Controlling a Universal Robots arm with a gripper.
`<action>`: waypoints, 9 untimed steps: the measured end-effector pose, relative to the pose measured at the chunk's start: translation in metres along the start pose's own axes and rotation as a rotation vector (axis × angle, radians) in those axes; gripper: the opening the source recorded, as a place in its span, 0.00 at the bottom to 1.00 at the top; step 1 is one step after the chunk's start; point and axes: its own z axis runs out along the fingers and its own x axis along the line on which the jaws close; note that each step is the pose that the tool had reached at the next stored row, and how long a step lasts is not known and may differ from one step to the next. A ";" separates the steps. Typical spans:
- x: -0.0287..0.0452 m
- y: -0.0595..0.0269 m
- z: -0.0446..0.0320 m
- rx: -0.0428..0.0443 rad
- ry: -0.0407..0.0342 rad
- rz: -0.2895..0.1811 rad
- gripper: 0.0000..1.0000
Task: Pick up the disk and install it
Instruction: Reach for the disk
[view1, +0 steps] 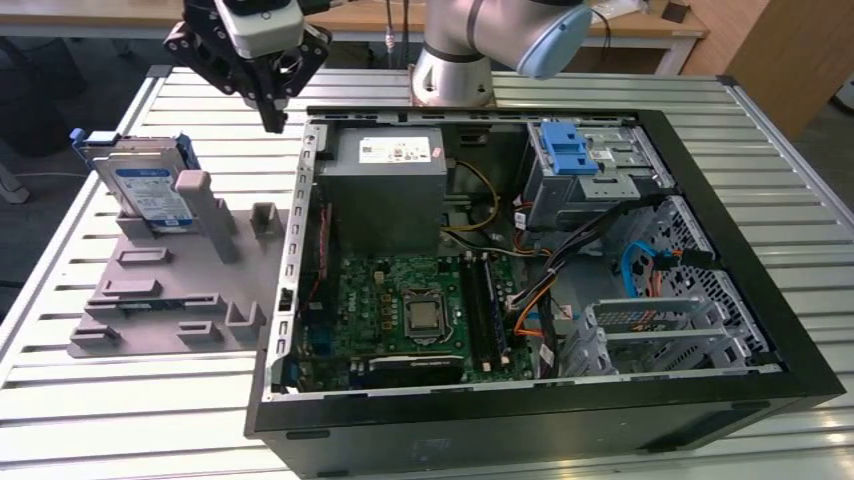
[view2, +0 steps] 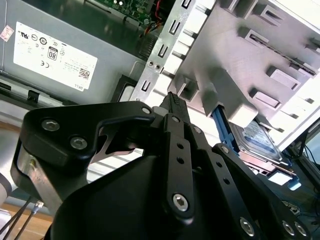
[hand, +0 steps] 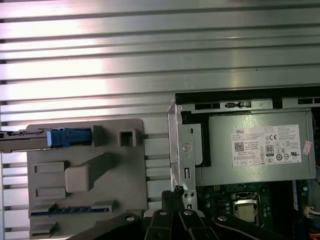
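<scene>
One job at a time, and right now I'd call it the reach for the pick. Near the bench (view1: 54, 400) edge at the exterior view's left, toward the far corner, the disk (view1: 144, 188) stands on edge in a slot of the grey fixture (view1: 160, 300). Its label faces out, blue rails frame it, and a grey post (view1: 200, 205) sits just beside its face. I can't tell if the two actually touch.

Moving across, the tool (view1: 275, 115) hangs in the air over the strip of bench between the fixture and the open computer case (view1: 534, 425). It's close to the case wall and well apart from the disk. Its fingers (view2: 172, 107) are pressed together with nothing between them.

My take on doing this well:
- Spread the fingers while the tool is up high, not once it's down by the disk.
- Turn the tool so the fingers straddle the thin way across the disk.
- Come down on the top edge, clear of that post and roughly centred, so the disk doesn't swing.
- Lift straight up, since the rails look like they could snag on the slot.
- Keep off the lip of the case wall on the way over.

Further right, inside the case, there's a grey power supply box (view1: 387, 165), then a silver cage with a blue latch (view1: 581, 160) toward the far corner. Neither one is the disk, so don't aim for those.
</scene>
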 end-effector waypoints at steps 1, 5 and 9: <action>0.0005 0.0000 0.0001 0.0001 0.0011 0.000 0.11; 0.0024 0.0000 0.0006 0.0004 0.0054 0.000 0.11; 0.0041 0.0001 0.0013 0.0008 0.0105 0.000 0.11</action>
